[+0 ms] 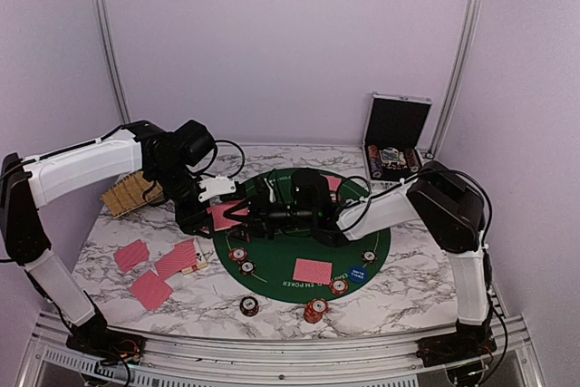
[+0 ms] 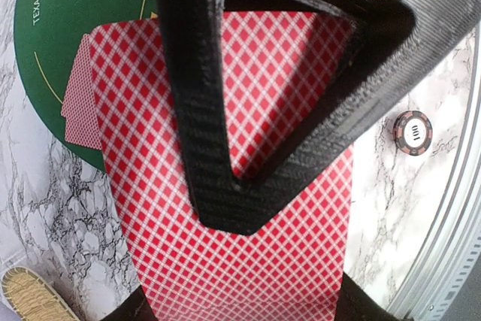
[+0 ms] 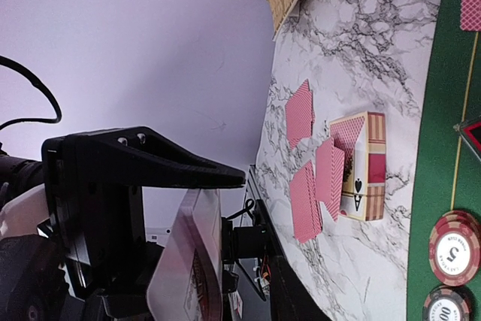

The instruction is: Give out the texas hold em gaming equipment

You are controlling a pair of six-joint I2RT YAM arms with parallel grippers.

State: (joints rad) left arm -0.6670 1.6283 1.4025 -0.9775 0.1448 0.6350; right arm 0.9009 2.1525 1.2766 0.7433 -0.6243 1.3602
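Note:
A deck of red-backed cards [image 1: 224, 215] [image 2: 240, 261] [image 1: 231, 215] hangs over the green mat's left edge, and my left gripper [image 2: 240, 310] is shut on its two long edges. My right gripper [image 1: 263, 217] [image 3: 225, 216] reaches in from the right. One of its fingers [image 2: 203, 148] [image 3: 150, 159] lies across the deck's top card. Its other finger is hidden behind the deck [image 3: 192, 261]. Loose cards [image 1: 150, 290] [image 3: 304, 201] lie face down on the marble at the left. Striped chips [image 1: 237, 255] [image 1: 314, 311] [image 2: 412, 132] and a blue disc [image 1: 357, 273] sit at the mat's front.
A round green poker mat [image 1: 362, 242] fills the table's middle, with a card [image 1: 312, 270] lying on it. An open silver case [image 1: 396, 133] of chips stands at the back right. A straw basket [image 1: 131, 192] [image 2: 30, 295] is at the back left. A card box [image 1: 198, 265] [image 3: 364, 167] lies among the loose cards.

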